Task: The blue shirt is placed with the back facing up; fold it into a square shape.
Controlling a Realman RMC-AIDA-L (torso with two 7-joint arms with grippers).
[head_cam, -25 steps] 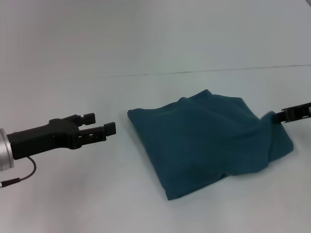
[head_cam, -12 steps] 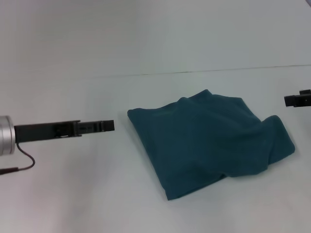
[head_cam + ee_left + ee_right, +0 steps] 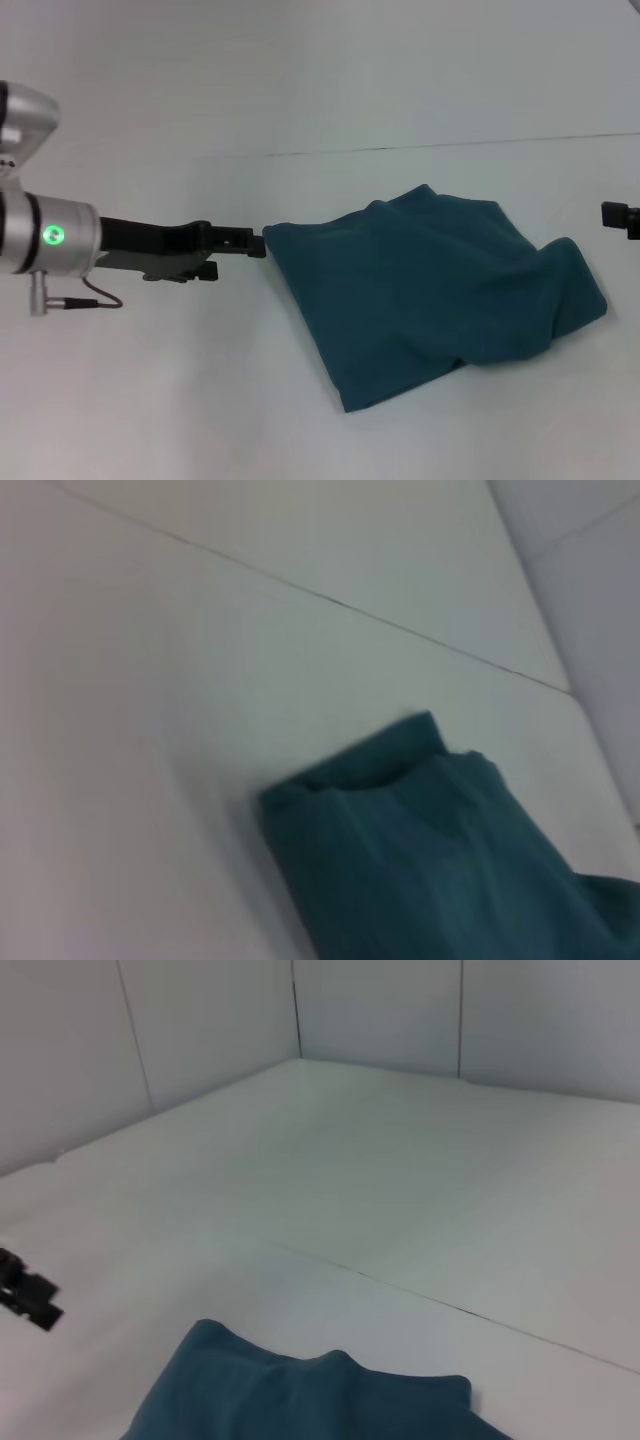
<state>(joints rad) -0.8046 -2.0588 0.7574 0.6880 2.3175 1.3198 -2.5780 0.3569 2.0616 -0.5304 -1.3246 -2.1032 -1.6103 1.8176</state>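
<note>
1. The left gripper [image 3: 250, 243] reached in low from the robot's left, its tip right at the far-left corner of the blue shirt [image 3: 430, 285]; whether its fingers were open or closed could not be told.
2. Beyond that tip, the shirt lay folded into a rumpled bundle on the white table [image 3: 200, 400].
3. Past the shirt's far side, the right gripper [image 3: 622, 216] hung apart from the cloth, only partly in view.

I count one blue shirt [image 3: 430, 290], folded into a single bundle on one white table [image 3: 150, 400], and two end effectors: the left end effector [image 3: 245, 242] at the shirt's corner, the right end effector [image 3: 620, 215] barely in frame.
</note>
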